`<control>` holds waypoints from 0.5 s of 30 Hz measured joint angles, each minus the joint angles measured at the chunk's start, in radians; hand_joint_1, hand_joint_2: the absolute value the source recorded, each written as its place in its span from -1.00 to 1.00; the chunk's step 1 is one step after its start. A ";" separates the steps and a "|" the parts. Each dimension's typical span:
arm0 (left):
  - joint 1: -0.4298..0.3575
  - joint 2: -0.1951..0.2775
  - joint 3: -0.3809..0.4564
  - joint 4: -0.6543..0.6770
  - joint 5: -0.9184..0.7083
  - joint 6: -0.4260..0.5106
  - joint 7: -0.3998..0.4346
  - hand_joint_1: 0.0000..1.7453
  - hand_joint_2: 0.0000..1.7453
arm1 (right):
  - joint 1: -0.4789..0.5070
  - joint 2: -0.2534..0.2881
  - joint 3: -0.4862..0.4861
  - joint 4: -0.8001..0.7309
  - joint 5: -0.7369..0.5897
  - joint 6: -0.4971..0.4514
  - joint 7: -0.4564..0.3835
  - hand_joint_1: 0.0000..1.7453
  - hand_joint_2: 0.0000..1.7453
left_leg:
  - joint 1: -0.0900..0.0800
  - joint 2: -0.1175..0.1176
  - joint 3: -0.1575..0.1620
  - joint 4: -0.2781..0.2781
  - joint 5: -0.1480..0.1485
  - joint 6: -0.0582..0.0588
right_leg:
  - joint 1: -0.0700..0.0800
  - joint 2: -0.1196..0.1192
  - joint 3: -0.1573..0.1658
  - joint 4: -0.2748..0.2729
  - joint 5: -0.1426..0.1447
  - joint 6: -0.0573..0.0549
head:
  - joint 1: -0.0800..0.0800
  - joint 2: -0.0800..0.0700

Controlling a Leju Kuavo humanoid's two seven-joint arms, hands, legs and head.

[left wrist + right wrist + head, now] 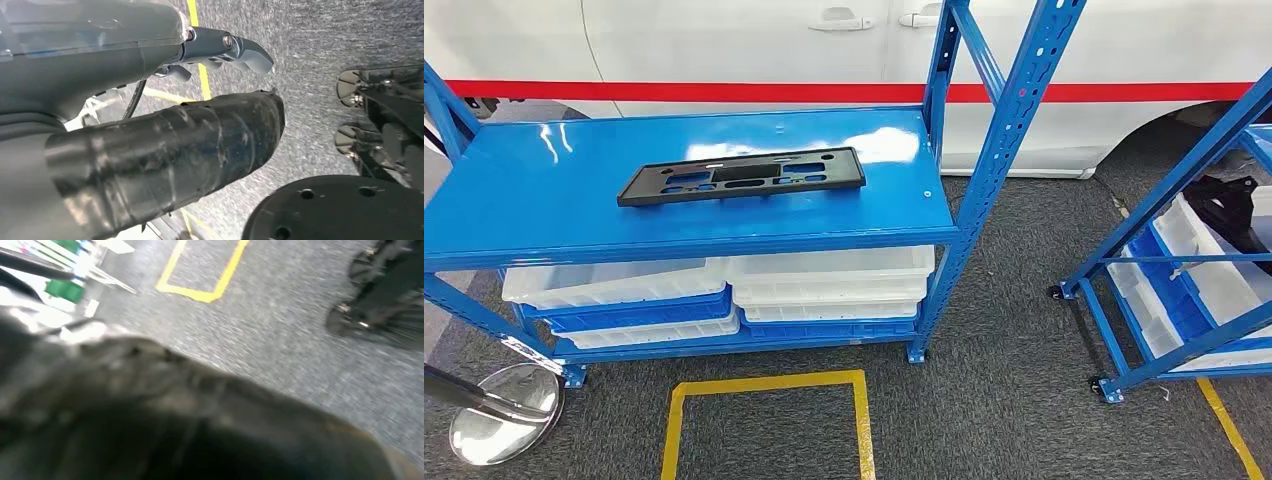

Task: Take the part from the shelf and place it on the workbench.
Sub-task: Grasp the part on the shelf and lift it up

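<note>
- Black plastic part (pixel 742 175) lies flat on the blue shelf (pixel 544 200), long axis crosswise, up and ahead of both hanging hands.
- Left hand (pixel 150 125) holds nothing; right hand (pixel 175 420) is blurred, grip unreadable, neither visibly nearer.

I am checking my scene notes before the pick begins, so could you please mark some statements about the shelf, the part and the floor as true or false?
1. The black part lies flat on the blue shelf's top surface. True.
2. The part sits inside one of the white trays. False: it lies on the top surface; the white trays are stacked on the level below.
3. A yellow taped rectangle marks the floor in front of the shelf. True.
4. The left hand is holding the part. False: it hangs over grey floor, with nothing seen in it.
5. A white vehicle with a red stripe stands behind the shelf. True.
</note>
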 joint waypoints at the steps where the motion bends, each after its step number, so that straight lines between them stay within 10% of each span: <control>1: 0.001 -0.001 0.006 0.002 0.007 0.000 -0.006 -1.00 -1.00 | 0.000 0.000 -0.004 0.000 -0.004 0.009 -0.061 -1.00 -1.00 | 0.000 0.000 -0.001 0.000 0.000 0.000 | 0.000 0.000 0.000 0.000 0.000 0.000 | 0.000 0.000; 7: 0.005 -0.002 0.034 0.012 0.045 -0.006 -0.050 -1.00 -1.00 | -0.019 -0.070 0.136 -0.138 -0.352 0.320 -0.516 -1.00 -1.00 | -0.004 0.000 -0.003 0.000 0.000 0.001 | -0.005 0.000 0.002 0.000 0.000 0.002 | 0.000 0.000; 12: 0.017 0.013 0.032 0.014 0.070 -0.035 -0.068 -1.00 -1.00 | 0.054 -0.230 0.712 -0.668 -1.117 0.428 -0.542 -1.00 -1.00 | -0.012 0.006 -0.004 0.000 0.002 0.005 | -0.012 0.007 -0.005 0.005 0.003 0.010 | 0.006 0.000; 15: 0.011 0.019 0.026 0.014 0.077 -0.044 -0.086 -1.00 -1.00 | 0.072 -0.303 1.030 -0.953 -1.159 0.445 -0.543 -1.00 -1.00 | -0.008 0.011 0.000 0.001 0.002 0.004 | -0.008 0.011 -0.005 0.003 0.004 0.010 | 0.011 0.000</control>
